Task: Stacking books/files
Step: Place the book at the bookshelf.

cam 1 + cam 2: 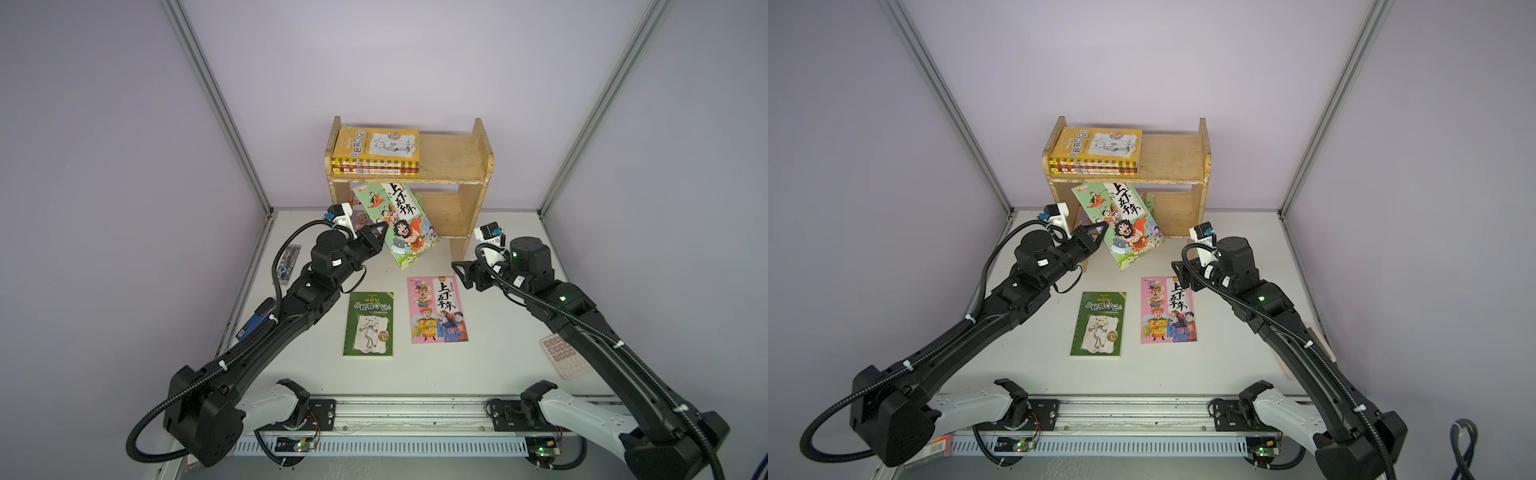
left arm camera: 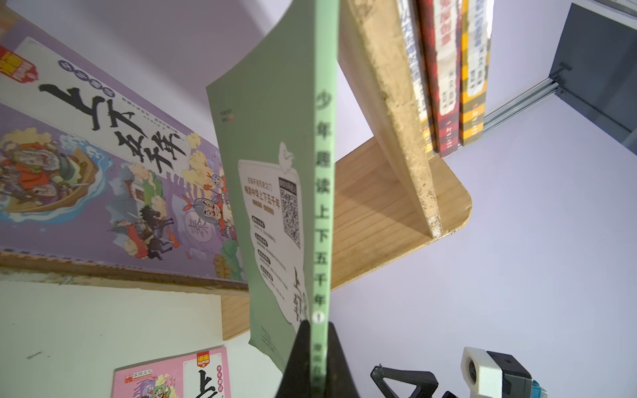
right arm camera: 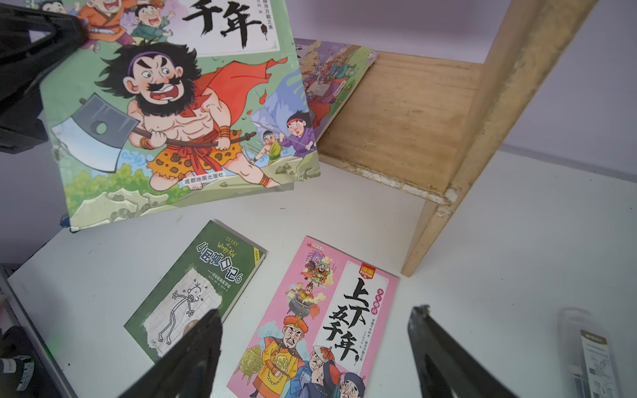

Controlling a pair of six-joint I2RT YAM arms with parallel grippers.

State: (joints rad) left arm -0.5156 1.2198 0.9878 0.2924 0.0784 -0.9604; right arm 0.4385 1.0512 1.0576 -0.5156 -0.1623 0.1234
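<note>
One green cartoon book (image 1: 401, 226), spine-edge — left pincer (image 1: 383, 228) clamped

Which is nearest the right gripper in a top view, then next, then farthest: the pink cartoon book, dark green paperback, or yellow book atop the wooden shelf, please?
1. Pink cartoon book, on the table near the right gripper.
2. Dark green paperback, farther left.
3. Yellow book, atop the wooden shelf.

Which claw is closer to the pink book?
Right. The right gripper hovers open near the pink book; the left gripper, farther off, clamps the green cartoon book.
</note>
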